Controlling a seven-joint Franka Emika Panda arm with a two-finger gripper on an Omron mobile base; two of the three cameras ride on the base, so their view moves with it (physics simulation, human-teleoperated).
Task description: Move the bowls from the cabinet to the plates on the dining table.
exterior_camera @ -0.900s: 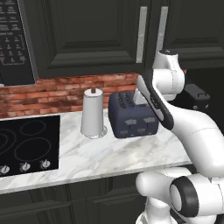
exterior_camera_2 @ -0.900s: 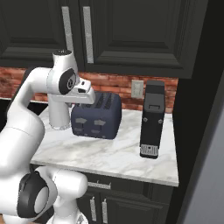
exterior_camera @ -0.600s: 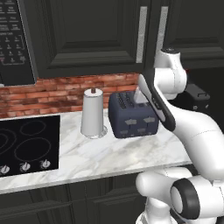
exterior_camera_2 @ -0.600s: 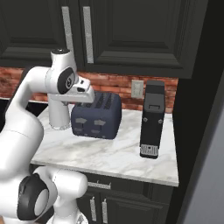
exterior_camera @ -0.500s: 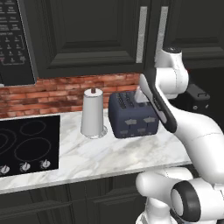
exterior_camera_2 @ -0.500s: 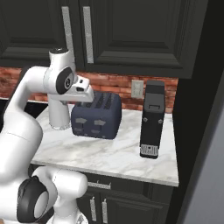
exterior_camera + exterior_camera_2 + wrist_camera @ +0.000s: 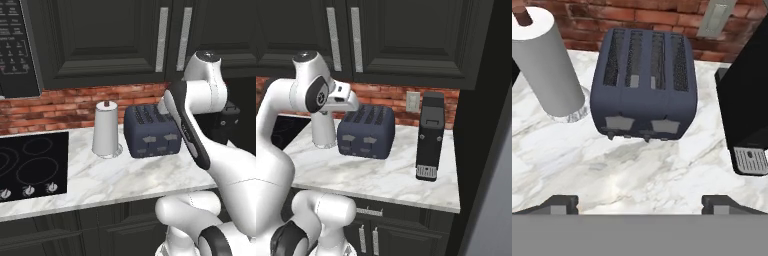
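The cabinet [image 7: 100, 40] [image 7: 406, 35] is a dark wall unit above the counter, and its panelled doors with silver bar handles [image 7: 163, 39] [image 7: 332, 37] are closed. The bowls are hidden, and the plates and the dining table are out of view. My gripper [image 7: 640, 202] is open, its two dark fingertips [image 7: 559, 202] set far apart with nothing between them. It hangs above the marble counter [image 7: 637, 170], looking down at a dark blue toaster [image 7: 644, 82]. My white arm [image 7: 200, 90] [image 7: 311, 92] rises in front of the cabinet doors, below the handles.
The toaster [image 7: 150, 131] [image 7: 366, 131] stands mid-counter with a paper towel roll [image 7: 106, 129] [image 7: 544, 60] to its left. A black coffee machine [image 7: 430, 135] [image 7: 747, 100] is on the right. A black stovetop [image 7: 27, 165] and microwave [image 7: 12, 45] lie on the left, against a brick backsplash.
My arm's upper joint has drawn back a little from the cabinet handles. The toaster, the roll and the coffee machine have stayed where they were.
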